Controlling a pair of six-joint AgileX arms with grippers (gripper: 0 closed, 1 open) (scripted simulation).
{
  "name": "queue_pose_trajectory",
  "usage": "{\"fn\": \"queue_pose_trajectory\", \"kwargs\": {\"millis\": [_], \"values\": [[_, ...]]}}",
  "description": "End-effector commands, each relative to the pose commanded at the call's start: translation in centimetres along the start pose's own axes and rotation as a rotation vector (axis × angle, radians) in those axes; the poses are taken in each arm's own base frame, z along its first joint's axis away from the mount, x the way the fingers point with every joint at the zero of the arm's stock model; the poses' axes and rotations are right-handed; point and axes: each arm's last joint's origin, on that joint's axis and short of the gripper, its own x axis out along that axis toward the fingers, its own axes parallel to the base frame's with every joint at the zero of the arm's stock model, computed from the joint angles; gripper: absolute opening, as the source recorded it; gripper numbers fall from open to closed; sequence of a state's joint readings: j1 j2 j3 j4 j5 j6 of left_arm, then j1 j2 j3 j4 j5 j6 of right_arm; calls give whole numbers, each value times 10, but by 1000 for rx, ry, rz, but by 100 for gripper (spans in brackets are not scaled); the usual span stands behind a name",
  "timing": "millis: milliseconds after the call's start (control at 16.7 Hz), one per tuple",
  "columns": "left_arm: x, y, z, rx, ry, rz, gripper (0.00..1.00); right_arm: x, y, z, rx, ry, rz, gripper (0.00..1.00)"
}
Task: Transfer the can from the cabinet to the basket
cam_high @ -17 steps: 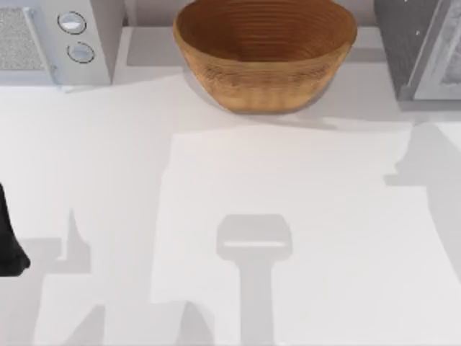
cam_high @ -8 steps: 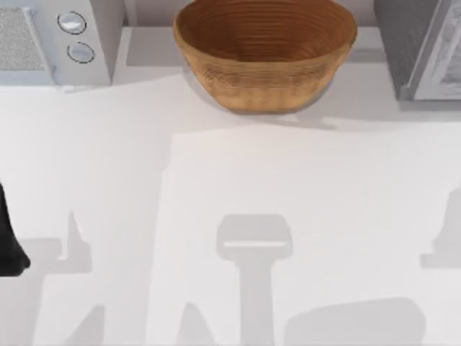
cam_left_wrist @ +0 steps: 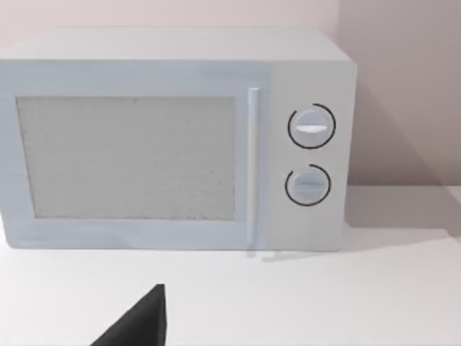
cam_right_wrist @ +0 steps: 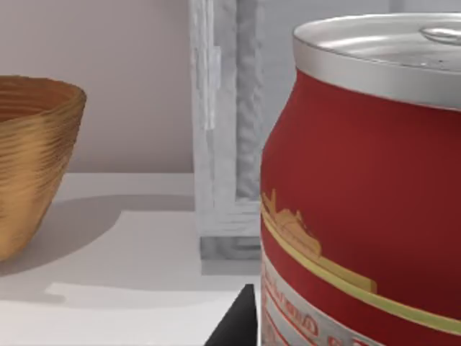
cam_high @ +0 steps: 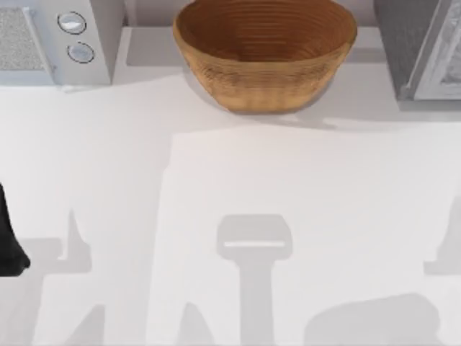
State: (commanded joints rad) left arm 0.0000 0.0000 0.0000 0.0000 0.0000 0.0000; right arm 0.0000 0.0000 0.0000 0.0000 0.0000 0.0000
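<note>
In the right wrist view, a small red drink can (cam_right_wrist: 360, 194) with a silver top, a gold stripe and a gold emblem is looming very close to the camera, cut off by the frame's edge. Its lettering is too partial to read. A dark fingertip (cam_right_wrist: 234, 324) of the right gripper is peeking in beside the can's lower side; whether the fingers are pinching the can is not something I can tell.

In the top view, the left arm (cam_high: 9, 238) is sitting parked at the left edge of the white counter (cam_high: 216, 180), mostly cut off. In the left wrist view a dark finger tip (cam_left_wrist: 140, 324) is poking up; I cannot tell whether those fingers are spread or together.

Farther back, the large round brown woven wicker basket (cam_high: 265, 50) is standing at the counter's far middle. To its right, the dark grey cabinet (cam_high: 414, 47) with its lighter grey framed door is cropped by the frame. At far left, a white microwave with two round knobs (cam_high: 54, 40) is standing partly out of view.
</note>
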Motion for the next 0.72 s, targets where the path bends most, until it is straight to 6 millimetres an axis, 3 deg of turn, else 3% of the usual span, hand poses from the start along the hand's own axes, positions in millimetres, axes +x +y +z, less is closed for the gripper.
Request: {"fn": "queue_pose_trajectory", "kwargs": {"millis": [180, 300, 540, 720], "values": [[0, 0, 0, 0, 0, 0, 100, 1, 1, 0, 2, 12, 3, 0], [0, 0, 0, 0, 0, 0, 100, 2, 2, 15, 2, -9, 6, 0], [0, 0, 0, 0, 0, 0, 100, 14, 10, 71, 4, -51, 8, 0], [0, 0, 0, 0, 0, 0, 100, 45, 23, 120, 6, -57, 5, 0]]}}
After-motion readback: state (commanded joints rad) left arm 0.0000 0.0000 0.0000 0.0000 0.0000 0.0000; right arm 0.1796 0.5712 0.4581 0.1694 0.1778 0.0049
